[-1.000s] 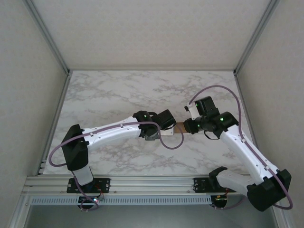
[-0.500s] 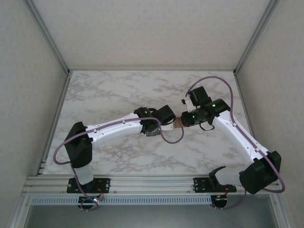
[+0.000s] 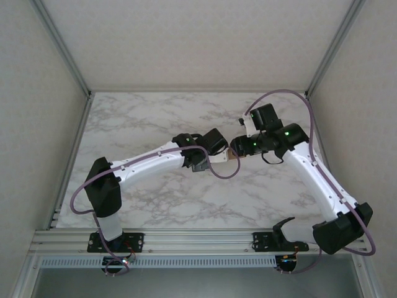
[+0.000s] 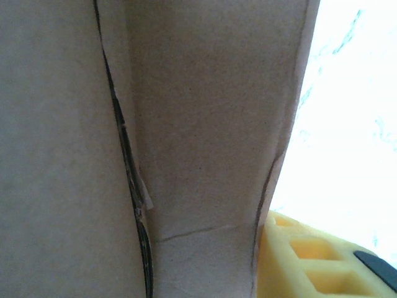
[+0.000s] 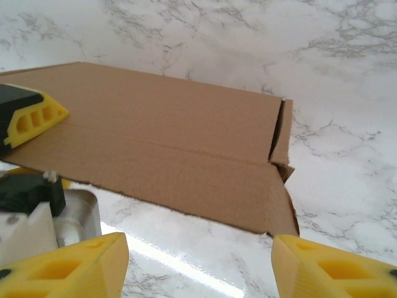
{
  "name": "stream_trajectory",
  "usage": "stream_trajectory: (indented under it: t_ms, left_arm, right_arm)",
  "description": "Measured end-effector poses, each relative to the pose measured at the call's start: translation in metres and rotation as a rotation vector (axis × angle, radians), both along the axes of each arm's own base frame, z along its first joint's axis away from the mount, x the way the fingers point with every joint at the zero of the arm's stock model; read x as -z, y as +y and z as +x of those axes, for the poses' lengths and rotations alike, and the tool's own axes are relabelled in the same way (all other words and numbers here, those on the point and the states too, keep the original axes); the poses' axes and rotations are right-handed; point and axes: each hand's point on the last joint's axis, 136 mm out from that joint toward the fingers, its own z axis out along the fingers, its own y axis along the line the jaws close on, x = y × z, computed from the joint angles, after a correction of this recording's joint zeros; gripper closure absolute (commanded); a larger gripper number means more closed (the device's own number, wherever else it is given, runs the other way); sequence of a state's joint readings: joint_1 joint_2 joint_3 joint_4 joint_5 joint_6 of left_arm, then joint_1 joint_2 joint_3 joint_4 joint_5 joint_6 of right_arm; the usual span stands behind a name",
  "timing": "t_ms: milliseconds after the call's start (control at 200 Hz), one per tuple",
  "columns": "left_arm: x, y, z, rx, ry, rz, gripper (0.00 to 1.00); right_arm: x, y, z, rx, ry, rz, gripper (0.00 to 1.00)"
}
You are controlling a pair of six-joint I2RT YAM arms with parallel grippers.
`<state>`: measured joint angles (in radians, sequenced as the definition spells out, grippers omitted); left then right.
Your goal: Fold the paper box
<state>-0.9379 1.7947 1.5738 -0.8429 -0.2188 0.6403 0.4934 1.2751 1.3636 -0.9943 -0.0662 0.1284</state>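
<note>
**2 robot arms meet over a flat cardboard box, 1 holding, 1 free**

Top view: 2 arms reach inward and meet near the middle of a marble table (image 3: 136, 124). A sliver of the brown paper box (image 3: 232, 164) shows between the left gripper (image 3: 221, 160) and the right gripper (image 3: 238, 150), which sits just beside it.

Left wrist view: cardboard sits very close to the camera, with a long slit and creases. 1 yellow finger (image 4: 298, 261) lies at its lower right edge.

Right wrist view: the box is flat and thin, and a small flap at its right end stands partly raised. The left gripper pinches the left end, with 1 yellow finger (image 5: 34, 118) on top. The right gripper's 2 fingers (image 5: 68, 267) stand wide apart with nothing between them. The box is near, ahead of them, and not touching.

The step in hand looks like closing that end flap, with the left arm steadying the box. The next move likely calls for the right jaws to reach the raised flap and press it along its crease, without twisting the box out of the left pinch.
</note>
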Motion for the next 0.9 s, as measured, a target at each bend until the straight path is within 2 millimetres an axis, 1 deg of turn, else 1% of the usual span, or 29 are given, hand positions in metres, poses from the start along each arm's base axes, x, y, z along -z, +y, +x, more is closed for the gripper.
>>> stream_trajectory:
  t_ms: [100,225,270,361,396,481,536,606,696,786,901]
  left_arm:
    - [-0.011,-0.009,-0.001,0.007,0.019,-0.056,0.64]
    - [-0.023,-0.021,-0.002,0.015,0.040,-0.116,0.64]
    - [-0.026,-0.025,-0.003,0.015,0.049,-0.134,0.64]
    - [-0.030,-0.032,-0.005,0.018,0.075,-0.165,0.62]
    - [-0.032,-0.035,-0.006,0.019,0.087,-0.179,0.62]
    - [-0.037,-0.042,-0.008,0.018,0.109,-0.213,0.62]
    - [-0.037,-0.044,-0.010,0.014,0.125,-0.227,0.62]
    - [-0.031,-0.046,-0.012,0.009,0.149,-0.224,0.63]
    - [-0.020,-0.047,-0.012,0.003,0.172,-0.204,0.63]
    - [-0.022,-0.047,-0.010,-0.002,0.175,-0.199,0.63]
    - [-0.028,-0.046,-0.007,-0.008,0.169,-0.202,0.62]
  right_arm:
    - [-0.016,-0.004,-0.009,0.009,-0.033,0.037,0.36]
    - [-0.047,-0.015,-0.019,0.052,-0.118,0.087,0.38]
    - [-0.058,-0.020,-0.023,0.069,-0.153,0.102,0.42]
    - [-0.080,-0.033,-0.034,0.109,-0.233,0.136,0.53]
    - [-0.087,-0.038,-0.038,0.131,-0.258,0.148,0.56]
    - [-0.100,-0.049,-0.044,0.196,-0.290,0.177,0.57]
    - [-0.107,-0.053,-0.045,0.237,-0.285,0.195,0.56]
    - [-0.110,-0.053,-0.043,0.275,-0.260,0.218,0.54]
    - [-0.103,-0.051,-0.037,0.317,-0.212,0.236,0.53]
    - [-0.094,-0.051,-0.030,0.362,-0.162,0.246,0.52]
    - [-0.087,-0.053,-0.022,0.419,-0.109,0.277,0.51]
